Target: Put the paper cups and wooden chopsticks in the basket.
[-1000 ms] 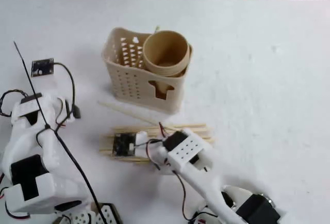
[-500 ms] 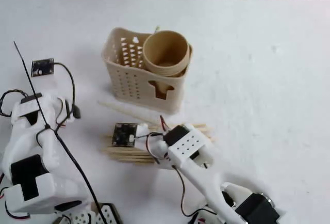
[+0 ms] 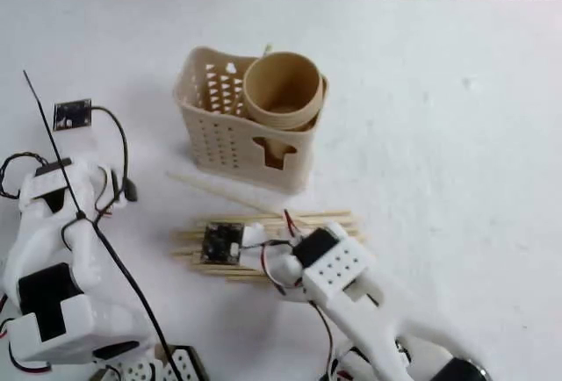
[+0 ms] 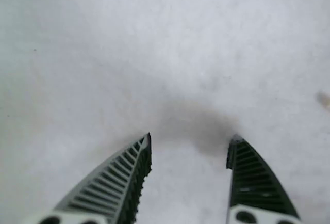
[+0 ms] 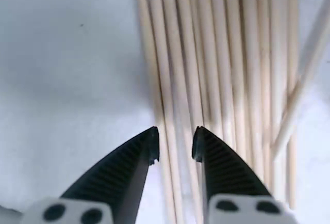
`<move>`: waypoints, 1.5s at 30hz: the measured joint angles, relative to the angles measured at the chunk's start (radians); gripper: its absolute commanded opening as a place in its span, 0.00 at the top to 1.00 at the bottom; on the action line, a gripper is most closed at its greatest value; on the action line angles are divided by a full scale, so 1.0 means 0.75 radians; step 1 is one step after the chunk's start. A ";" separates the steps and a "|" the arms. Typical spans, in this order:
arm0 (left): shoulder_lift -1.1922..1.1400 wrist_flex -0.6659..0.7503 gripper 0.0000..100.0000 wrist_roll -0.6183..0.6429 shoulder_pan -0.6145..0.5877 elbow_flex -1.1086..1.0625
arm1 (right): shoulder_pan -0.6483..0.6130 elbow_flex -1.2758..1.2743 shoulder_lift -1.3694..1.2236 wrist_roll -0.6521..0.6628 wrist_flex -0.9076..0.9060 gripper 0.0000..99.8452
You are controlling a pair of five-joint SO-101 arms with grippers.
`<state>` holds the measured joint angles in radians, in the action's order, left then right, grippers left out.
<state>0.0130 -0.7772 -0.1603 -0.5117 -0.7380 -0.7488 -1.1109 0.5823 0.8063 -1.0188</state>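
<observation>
The cream perforated basket (image 3: 230, 140) stands upright mid-table with stacked paper cups (image 3: 283, 89) inside it. Several wooden chopsticks (image 3: 281, 221) lie side by side on the white table in front of the basket. One more chopstick (image 3: 215, 190) lies apart at a slant. My right arm (image 3: 332, 267) leans over the bundle. Its gripper (image 5: 175, 146) is narrowly open just above the chopsticks (image 5: 227, 69), and a few sticks at the bundle's edge run between the fingertips. My left arm (image 3: 57, 249) sits folded at the table's left. Its gripper (image 4: 188, 141) is open over bare table.
A small circuit board (image 3: 72, 114) on a black cable lies left of the basket. A thin black rod (image 3: 53, 148) slants across the left arm. The table's far edge runs behind the basket. White table surface (image 3: 439, 135) stretches to the right.
The right wrist swung toward the basket, then came back and settled slightly to the right. The chopstick bundle shifted under it. The left arm stayed still.
</observation>
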 measured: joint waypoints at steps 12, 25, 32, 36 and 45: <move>0.000 0.000 0.76 0.000 0.000 0.000 | 0.006 -0.029 -0.207 0.002 0.180 0.90; 0.000 0.000 0.76 0.000 0.000 0.000 | 0.010 0.010 -0.194 -0.020 0.160 0.98; 0.000 0.000 0.76 0.000 0.000 0.000 | 0.008 0.006 0.239 -0.110 -0.018 0.98; 0.000 0.000 0.76 0.000 0.000 0.000 | 0.008 0.018 0.454 -0.129 -0.127 0.98; 0.000 0.000 0.76 0.000 0.000 0.000 | 0.008 0.683 0.434 -0.323 -0.307 0.98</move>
<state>0.0130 -0.7772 -0.1603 -0.5117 -0.7380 -0.7426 -0.5984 0.9076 0.5639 -1.2490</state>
